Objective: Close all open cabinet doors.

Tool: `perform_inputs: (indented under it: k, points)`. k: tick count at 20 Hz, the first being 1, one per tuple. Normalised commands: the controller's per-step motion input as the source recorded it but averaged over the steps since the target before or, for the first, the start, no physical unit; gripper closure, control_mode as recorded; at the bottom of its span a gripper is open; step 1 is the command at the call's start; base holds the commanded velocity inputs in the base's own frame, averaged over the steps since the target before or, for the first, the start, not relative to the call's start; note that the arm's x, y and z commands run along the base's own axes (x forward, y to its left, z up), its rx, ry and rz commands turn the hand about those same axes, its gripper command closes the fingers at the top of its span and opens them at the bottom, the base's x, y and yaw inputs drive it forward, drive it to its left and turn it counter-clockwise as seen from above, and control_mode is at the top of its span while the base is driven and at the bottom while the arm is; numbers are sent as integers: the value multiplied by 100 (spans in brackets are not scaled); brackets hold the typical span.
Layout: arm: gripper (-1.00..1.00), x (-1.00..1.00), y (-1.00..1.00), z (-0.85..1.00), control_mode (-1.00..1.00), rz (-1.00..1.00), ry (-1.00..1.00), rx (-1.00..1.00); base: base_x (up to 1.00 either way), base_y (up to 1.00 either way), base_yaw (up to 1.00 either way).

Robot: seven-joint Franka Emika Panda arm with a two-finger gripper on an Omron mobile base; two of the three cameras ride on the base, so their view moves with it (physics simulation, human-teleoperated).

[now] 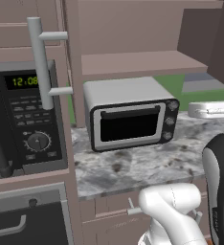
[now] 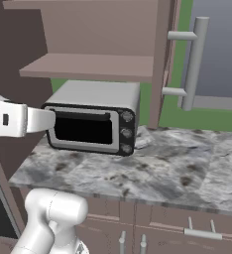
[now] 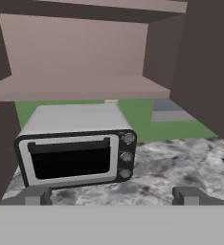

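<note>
With its pincer [image 3: 112, 196] spread apart and empty above the marbled tabletop [image 3: 181, 162], facing the toaster oven [image 3: 75, 150], the arm should probably swing wide of the two open cabinet doors [image 2: 160, 64] flanking the bare shelf [image 2: 88, 67], then push each flat panel shut.

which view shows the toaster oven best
The hand view: the toaster oven sits whole and front-on. The left base view shows it whole but angled; in the right base view the robot's arm covers its left edge.

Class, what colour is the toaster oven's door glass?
Black, on the toaster oven; clearest in the hand view.
</note>
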Motion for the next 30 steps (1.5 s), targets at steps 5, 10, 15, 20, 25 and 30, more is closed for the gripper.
perform_inputs:
  k: [5, 10, 15, 20, 25, 30]
  points:
    - [-100, 0, 0, 0, 100, 0, 0, 0, 37, -11, 0]
    - [-100, -1, 0, 0, -100, 0, 0, 0, 8, 0, 0]
    - [-100, -67, -23, 0, -100, 0, -2, 0, 0, 0, 0]
    - [-100, -62, -51, 0, -100, 4, -7, 0, 0, 0, 0]
    - [-100, -38, -59, 0, -100, 8, -4, 0, 0, 0, 0]
    - [-100, -39, -61, 0, -100, 7, -11, 0, 0, 0, 0]
